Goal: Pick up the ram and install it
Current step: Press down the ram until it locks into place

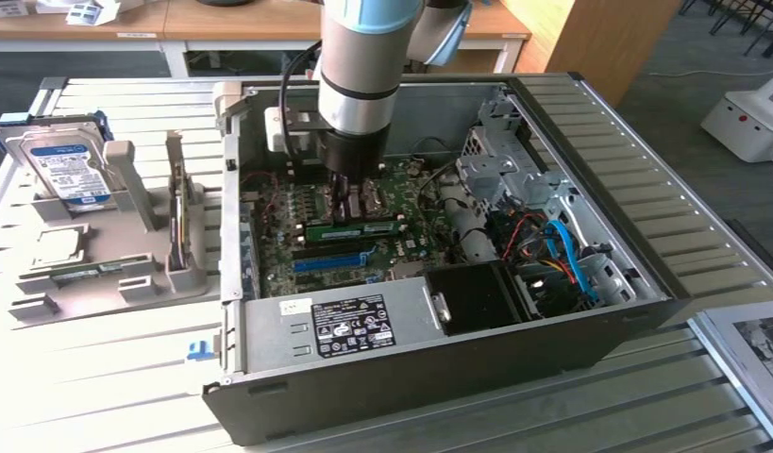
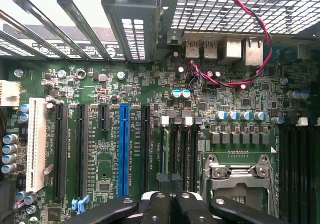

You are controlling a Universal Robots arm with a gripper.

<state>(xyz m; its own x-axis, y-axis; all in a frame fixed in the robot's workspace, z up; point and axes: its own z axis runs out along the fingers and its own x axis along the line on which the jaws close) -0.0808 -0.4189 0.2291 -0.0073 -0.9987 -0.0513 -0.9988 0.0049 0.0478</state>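
Observation:
The ram (image 1: 355,228), a slim green stick with a white sticker, stands on edge across the motherboard (image 1: 399,250) inside the open computer case (image 1: 588,330), just behind the blue expansion slot (image 1: 329,261). My gripper (image 1: 345,203) hangs straight down into the case directly above the ram, its tips very close to the stick's top edge; I cannot tell whether they touch. In the wrist view the gripper (image 2: 170,186) has its fingers (image 2: 159,200) drawn together over the black memory slots (image 2: 182,149), beside the blue slot (image 2: 124,149) and the empty processor socket (image 2: 239,176).
To the exterior view's left, a grey stand (image 1: 96,274) holds a silver hard drive with a blue label (image 1: 65,170) and a thin card on edge (image 1: 176,222). The case holds a power supply (image 1: 348,326), a drive cage (image 1: 499,160) and coloured cables (image 1: 556,255). A red-black wire (image 2: 250,28) loops near the rear ports.

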